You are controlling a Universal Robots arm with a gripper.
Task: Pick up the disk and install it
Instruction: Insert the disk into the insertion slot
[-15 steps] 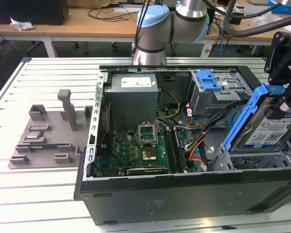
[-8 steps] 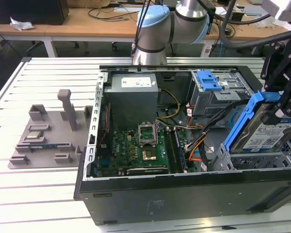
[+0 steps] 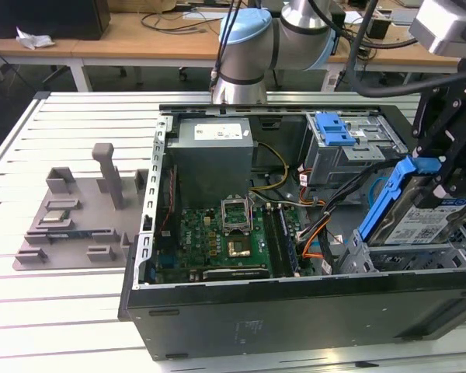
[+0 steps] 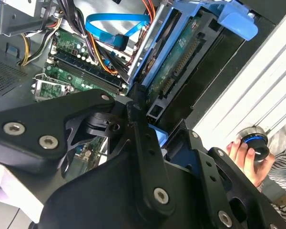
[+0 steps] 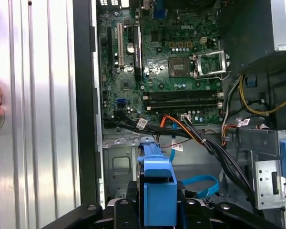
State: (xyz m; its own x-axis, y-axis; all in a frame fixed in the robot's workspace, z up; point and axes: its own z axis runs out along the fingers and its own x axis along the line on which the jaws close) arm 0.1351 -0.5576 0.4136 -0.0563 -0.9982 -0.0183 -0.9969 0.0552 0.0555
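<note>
From where I stood, the 1 arm reached over the open computer case on the slatted table. Its gripper had its 2 black fingers clenched on the disk, grasping it by the blue bracket's upper end. The disk stood on edge and tilted at the case's corner on the exterior view's right. Its lower end was down by the metal drive cage, though I could not tell whether it touched. The green motherboard lay bare inside, with a grey power box beyond it. A person's hand held a round black object beside the case.
</note>
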